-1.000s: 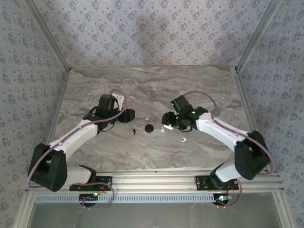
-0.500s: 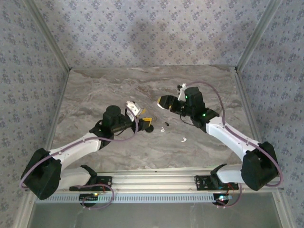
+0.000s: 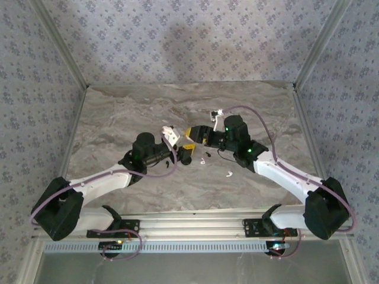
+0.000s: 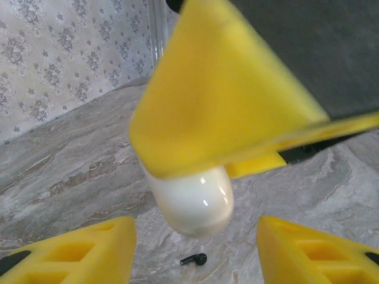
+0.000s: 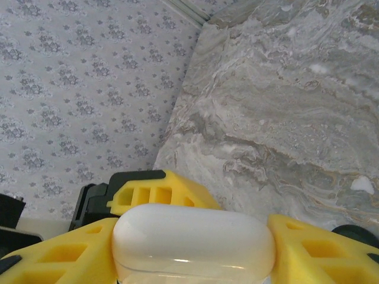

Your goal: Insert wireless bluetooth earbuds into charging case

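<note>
Beneath white case [image 4: 192,204], black earbud [image 4: 194,259] (on marble).

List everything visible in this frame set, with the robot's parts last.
case: one, glossy white, lifted above mid-table, clamped between the right gripper's yellow fingers
white earbuds: two, white, lying on the table just near of the grippers
black earbuds: two, black, on the table, one of them below the case in the left wrist view
table: one, grey marble pattern
walls: grey floral wallpaper, back and both sides
rail: one, aluminium, near edge, holding the arm bases
left gripper: yellow fingers, open, facing the case
right gripper: yellow fingers, shut on the case
</note>
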`<move>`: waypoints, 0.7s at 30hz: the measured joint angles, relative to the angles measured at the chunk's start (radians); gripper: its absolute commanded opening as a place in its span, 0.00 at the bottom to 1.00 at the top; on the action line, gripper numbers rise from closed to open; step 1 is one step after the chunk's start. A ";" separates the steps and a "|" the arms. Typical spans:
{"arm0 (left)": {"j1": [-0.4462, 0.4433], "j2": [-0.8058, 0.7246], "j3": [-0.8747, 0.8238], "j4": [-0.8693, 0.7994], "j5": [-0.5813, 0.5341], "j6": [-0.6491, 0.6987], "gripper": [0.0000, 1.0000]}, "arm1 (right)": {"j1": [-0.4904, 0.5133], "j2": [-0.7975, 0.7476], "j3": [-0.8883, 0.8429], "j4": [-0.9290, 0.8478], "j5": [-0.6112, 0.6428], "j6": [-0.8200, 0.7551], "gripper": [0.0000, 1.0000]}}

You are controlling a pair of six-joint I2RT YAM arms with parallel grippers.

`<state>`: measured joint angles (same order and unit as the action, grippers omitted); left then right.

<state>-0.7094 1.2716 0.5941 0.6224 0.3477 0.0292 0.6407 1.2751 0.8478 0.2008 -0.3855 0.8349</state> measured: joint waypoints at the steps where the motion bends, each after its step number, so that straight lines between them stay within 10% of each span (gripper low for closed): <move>1: 0.000 0.000 0.000 0.008 0.000 -0.004 0.54 | 0.003 -0.001 -0.002 0.000 0.003 0.002 0.58; 21: -0.005 0.000 0.013 0.040 -0.007 -0.070 0.25 | 0.014 -0.013 -0.013 0.013 0.040 0.008 0.58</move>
<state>-0.7147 1.2716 0.6071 0.6624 0.3405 -0.0410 0.6544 1.2617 0.8345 0.2142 -0.3450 0.8425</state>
